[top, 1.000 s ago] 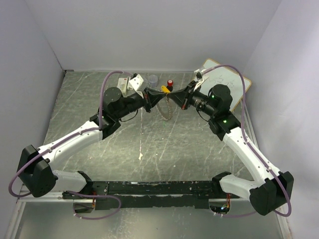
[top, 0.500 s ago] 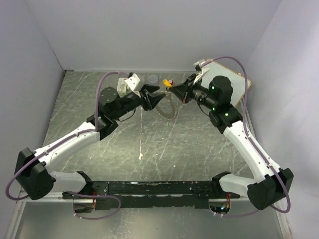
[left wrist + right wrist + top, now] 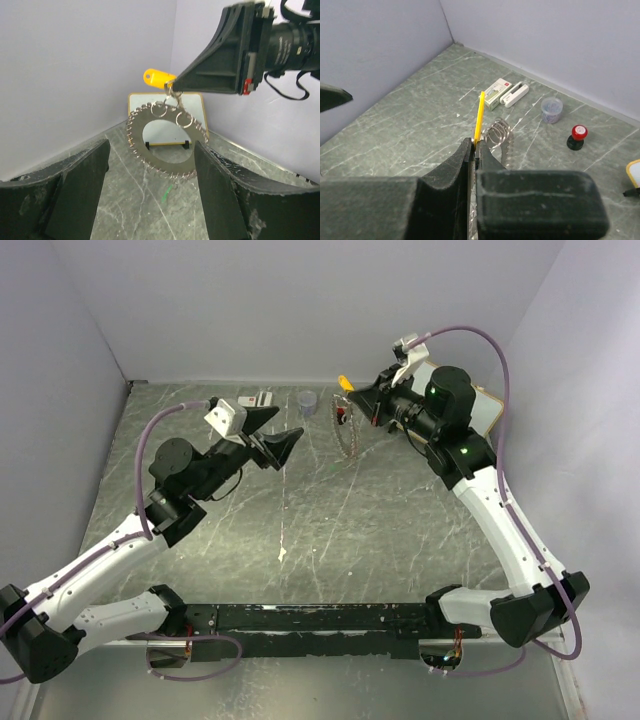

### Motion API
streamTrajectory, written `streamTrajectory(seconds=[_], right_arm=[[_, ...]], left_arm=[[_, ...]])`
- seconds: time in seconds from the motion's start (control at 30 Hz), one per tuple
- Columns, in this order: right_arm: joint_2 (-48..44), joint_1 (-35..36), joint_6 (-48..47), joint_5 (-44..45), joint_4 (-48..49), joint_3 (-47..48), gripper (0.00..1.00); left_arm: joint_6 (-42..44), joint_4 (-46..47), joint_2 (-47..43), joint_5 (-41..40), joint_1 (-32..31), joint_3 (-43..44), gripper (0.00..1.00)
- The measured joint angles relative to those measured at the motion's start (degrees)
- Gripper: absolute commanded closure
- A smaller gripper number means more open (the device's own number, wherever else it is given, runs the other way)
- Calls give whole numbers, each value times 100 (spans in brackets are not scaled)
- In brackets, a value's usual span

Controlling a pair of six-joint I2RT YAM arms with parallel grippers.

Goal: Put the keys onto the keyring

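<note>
Broadly, the grey marbled table [image 3: 330,530] carries only small clutter along its far edge, and the work hangs in the air above that edge, toward the far right corner. The right pincer [image 3: 362,398] is clamped on the yellow key [image 3: 157,77], held edge-on between its fingertips. The keyring [image 3: 167,169] dangles below it, clear of the table, with a whiteboard [image 3: 192,101] standing behind. From the left wrist view the key's small loop appears linked into the ring's fringe, so I judge that key threaded. The left pincer [image 3: 288,421] stands wide and empty, well apart from the ring and facing it.

The step in hand looks like drawing the left pincer back from the ring. A green key hangs from the bottom of the ring. To do this well, the right pincer should hold firm and level so the ring hangs quiet. The left should keep clear of the green key, leaving the ring free. It should back away from the fringe slowly, as any knock would set the ring swinging.

A grey cup [image 3: 551,110] and a red-capped knob [image 3: 577,136] sit near the far edge, out of the way.
</note>
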Motion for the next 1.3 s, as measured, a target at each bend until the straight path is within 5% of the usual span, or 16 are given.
streamTrajectory(seconds=[0.33,0.57,1.3], right_arm=[[61,0,-232,83,-162,343,100],[66,0,-221,83,-153,343,100],[68,0,409,142,426,120,100]], left_arm=[[-105,-101,184,136,4,-68,20],[-275,98,859,861,9,-44,9],[-404,848,1598,1423,-247,-20,5]])
